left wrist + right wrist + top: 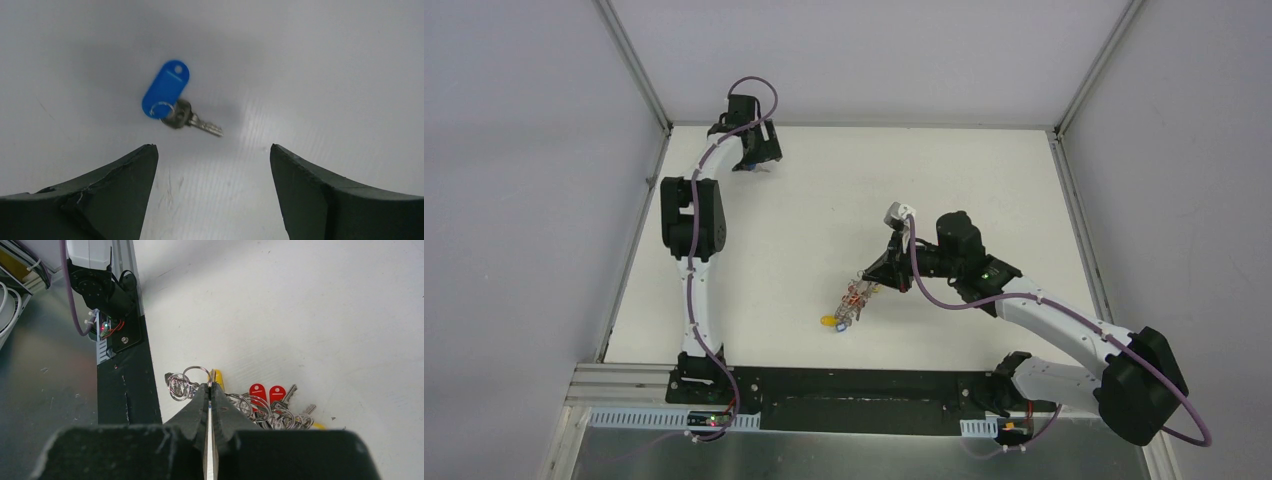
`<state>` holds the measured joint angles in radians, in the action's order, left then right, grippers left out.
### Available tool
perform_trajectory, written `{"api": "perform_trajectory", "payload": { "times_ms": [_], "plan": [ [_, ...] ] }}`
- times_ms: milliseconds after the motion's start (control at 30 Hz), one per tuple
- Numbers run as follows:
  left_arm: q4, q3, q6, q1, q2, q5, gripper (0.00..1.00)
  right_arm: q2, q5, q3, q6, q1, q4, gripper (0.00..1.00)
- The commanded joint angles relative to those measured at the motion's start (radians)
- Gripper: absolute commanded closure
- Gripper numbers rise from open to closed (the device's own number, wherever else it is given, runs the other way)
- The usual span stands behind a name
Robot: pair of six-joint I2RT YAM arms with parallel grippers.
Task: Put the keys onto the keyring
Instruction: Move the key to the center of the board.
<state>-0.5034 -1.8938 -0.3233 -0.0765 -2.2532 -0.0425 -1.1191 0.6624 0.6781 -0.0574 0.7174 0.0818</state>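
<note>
A silver key with a blue plastic tag (167,95) lies flat on the white table, just ahead of my left gripper (212,147) and slightly left of its centre line. That gripper is open with nothing between its fingers; in the top view it hovers at the far left corner (759,162). My right gripper (210,386) is shut on the keyring (197,372), pinching the thin wire at its fingertips. The bunch of small keys with red tags (265,393) and a yellow one (219,379) trails beside the fingers. From above, the keyring (852,300) sits mid-table with a yellow head (828,321) at its lower end.
The table's near edge carries a black strip (127,390) and the left arm's base (699,375). Grey walls close in the table at the back and both sides, and the left gripper stands close to the back left corner post (662,125).
</note>
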Motion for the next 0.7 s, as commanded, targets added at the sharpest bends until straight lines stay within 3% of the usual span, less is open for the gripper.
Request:
{"api": "perform_trajectory", "payload": {
  "times_ms": [0,167,267,367,467,667],
  "plan": [
    [-0.089,-0.234,0.084,0.001,-0.127,0.203,0.15,0.022,0.018,0.025,0.000,-0.004,0.038,1.00],
    [-0.096,-0.343,0.135,0.006,-0.218,0.319,0.13,0.023,0.018,0.014,0.000,-0.004,0.036,1.00],
    [-0.096,-0.392,0.138,0.025,-0.270,0.265,0.16,0.022,0.018,0.008,0.000,-0.004,0.036,1.00],
    [-0.094,-0.413,0.134,0.047,-0.299,0.151,0.28,0.020,0.018,0.010,0.000,-0.004,0.031,1.00],
    [-0.094,-0.388,0.141,0.055,-0.296,0.076,0.31,0.019,0.018,0.017,0.000,-0.004,0.020,1.00],
    [-0.093,-0.293,0.175,0.056,-0.233,0.055,0.64,0.031,0.018,0.059,0.000,-0.004,-0.035,1.00]
  ]
}}
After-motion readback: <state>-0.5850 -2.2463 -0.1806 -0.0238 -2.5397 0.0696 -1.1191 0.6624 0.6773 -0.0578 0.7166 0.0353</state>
